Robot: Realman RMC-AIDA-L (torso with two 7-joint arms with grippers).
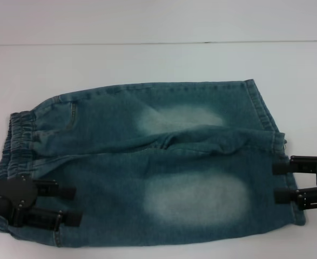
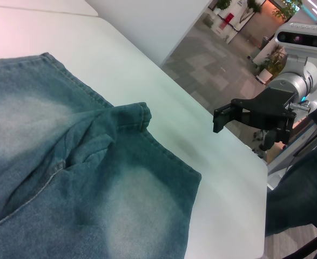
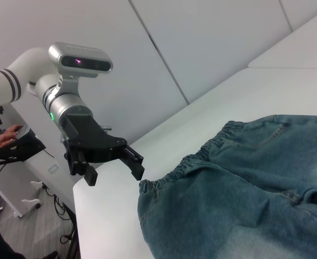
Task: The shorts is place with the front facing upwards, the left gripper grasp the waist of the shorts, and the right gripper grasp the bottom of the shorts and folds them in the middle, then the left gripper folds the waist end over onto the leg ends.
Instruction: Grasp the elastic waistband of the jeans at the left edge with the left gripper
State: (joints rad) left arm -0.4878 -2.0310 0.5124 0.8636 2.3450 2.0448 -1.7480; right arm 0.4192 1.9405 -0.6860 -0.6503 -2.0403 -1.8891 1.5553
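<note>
White table (image 1: 147, 59), matte, fills the head view; its near edge is cut off by the frame. Far side meets another white table top at a thin seam.

The shorts (image 1: 158, 162) lie flat across the middle of the table, waist to the left, legs to the right. Faded blue denim, two pale bleached ovals, one on each leg panel. The fabric bunches into a ridge along the centre seam between the legs. The near edge of the shorts runs almost to the frame bottom. Can't make out any print on them.

Waist (image 1: 18, 140): ruched elastic band, gathered. Its near portion is hidden behind the left gripper. The bottom of the shorts (image 1: 266, 113): straight stitched hems at the right. The near leg's hem is partly covered by the right gripper's prongs.

Left gripper (image 1: 66, 205), black, at the near-left waist corner, low over the denim. Prongs apart with fabric visible in the gap; can't tell if they touch cloth. Nothing clamped.

Right gripper (image 1: 280, 182), black, at the right hem of the near leg, body cut off by the frame edge. Prongs spread, tips overlapping the hem edge, not closed on it.
</note>
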